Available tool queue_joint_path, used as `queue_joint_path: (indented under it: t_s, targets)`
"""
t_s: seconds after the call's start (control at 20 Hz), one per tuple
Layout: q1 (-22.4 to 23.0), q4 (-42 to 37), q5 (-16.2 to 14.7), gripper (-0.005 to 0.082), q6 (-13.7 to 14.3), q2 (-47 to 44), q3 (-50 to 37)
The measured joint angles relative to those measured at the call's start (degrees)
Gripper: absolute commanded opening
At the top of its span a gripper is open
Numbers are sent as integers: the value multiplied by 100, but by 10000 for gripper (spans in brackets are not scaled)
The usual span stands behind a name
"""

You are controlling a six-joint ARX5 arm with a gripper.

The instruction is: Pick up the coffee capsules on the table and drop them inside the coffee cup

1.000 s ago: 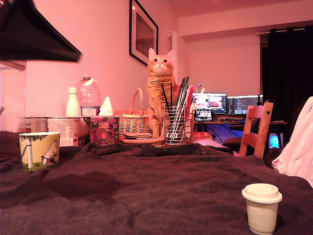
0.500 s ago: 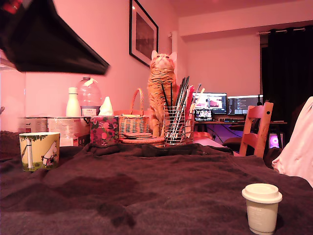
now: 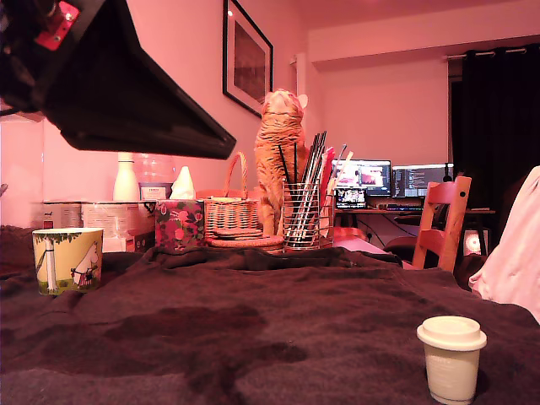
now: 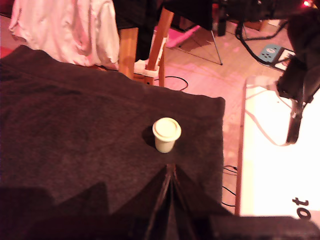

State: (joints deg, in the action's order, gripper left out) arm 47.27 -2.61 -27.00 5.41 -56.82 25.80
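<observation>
A cream-white coffee capsule [image 3: 451, 359] stands upright on the brown blanket of the table [image 3: 278, 321], near the front at the exterior view's right. The wrist view has the same capsule [image 4: 166, 134] just beyond my fingertips, close to the blanket's corner. My gripper [image 4: 168, 172] is shut with nothing in it, its dark fingers [image 4: 150, 210] pressed together. In the exterior view the gripper [image 3: 226, 148] hangs high at the upper left, well above the blanket. The yellow-green mug [image 3: 67, 259] sits at the far left. The dark capsule is out of view.
Along the back stand a floral box [image 3: 179, 224], a wicker basket [image 3: 233, 216], a wire-mesh pen holder [image 3: 301, 213], bottles [image 3: 154, 170] and an orange cat [image 3: 276, 152]. A wooden chair [image 3: 441, 221] and white cloth [image 4: 70, 30] lie past the table edge. A white surface [image 4: 277, 165] adjoins the blanket.
My arm has swung toward the exterior view's right and lower, filling more of the upper left. The cat has tipped its head upward. The capsule and mug have not moved.
</observation>
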Motion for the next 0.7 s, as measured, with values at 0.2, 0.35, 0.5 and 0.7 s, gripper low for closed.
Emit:
queue_joint_path:
  t_s: [0.2,0.35,0.5,0.7]
  targets:
    - [0,37,0,279,7,0,0]
    - [0,-28,0,586,7,-94,0]
    - [0,-308,2,586,13,-505,-4]
    - [0,-1047,-61,587,20,-920,-9]
